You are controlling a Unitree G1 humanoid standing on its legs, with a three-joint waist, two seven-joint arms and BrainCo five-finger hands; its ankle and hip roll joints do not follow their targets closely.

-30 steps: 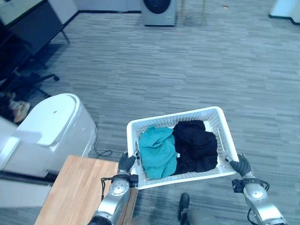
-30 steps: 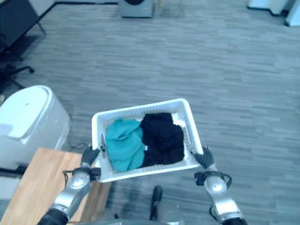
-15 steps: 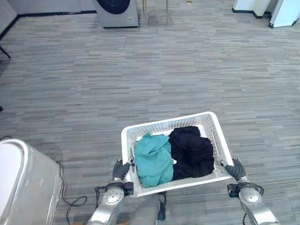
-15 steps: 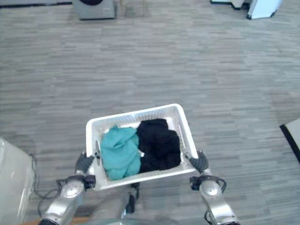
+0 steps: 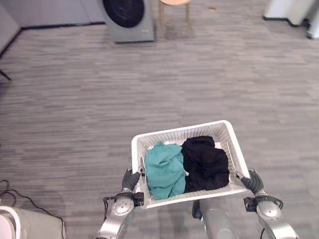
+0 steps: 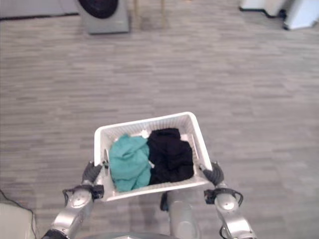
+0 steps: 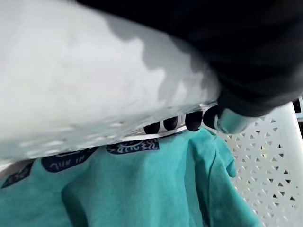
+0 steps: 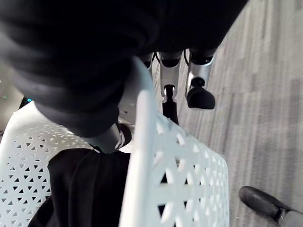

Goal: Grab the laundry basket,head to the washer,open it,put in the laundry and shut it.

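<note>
In the left eye view I am seeing the white laundry basket (image 5: 227,130), its walls pierced with small holes, being held up above the grey plank floor (image 5: 75,114) in front of me. A teal garment (image 5: 163,169) is lying in its left half and a black garment (image 5: 205,162) in its right half. My left hand (image 5: 130,179) is sitting at the basket's left rim and my right hand (image 5: 252,181) at the right rim. The washer (image 5: 127,19) is standing far off to the left, its top cut off by the frame, with a wooden stool (image 5: 175,10) just to its right, only partly visible.

In the right eye view a pale object (image 6: 14,219) is showing at the near left corner, too cropped to identify.

In the left wrist view my dark fingertips (image 7: 193,121) are curling over the basket rim, gripping it, above the teal cloth; the thumb is hidden.

In the right wrist view my fingers (image 8: 199,78) are hooking outside the basket wall, clamping the rim, with the black cloth inside.
</note>
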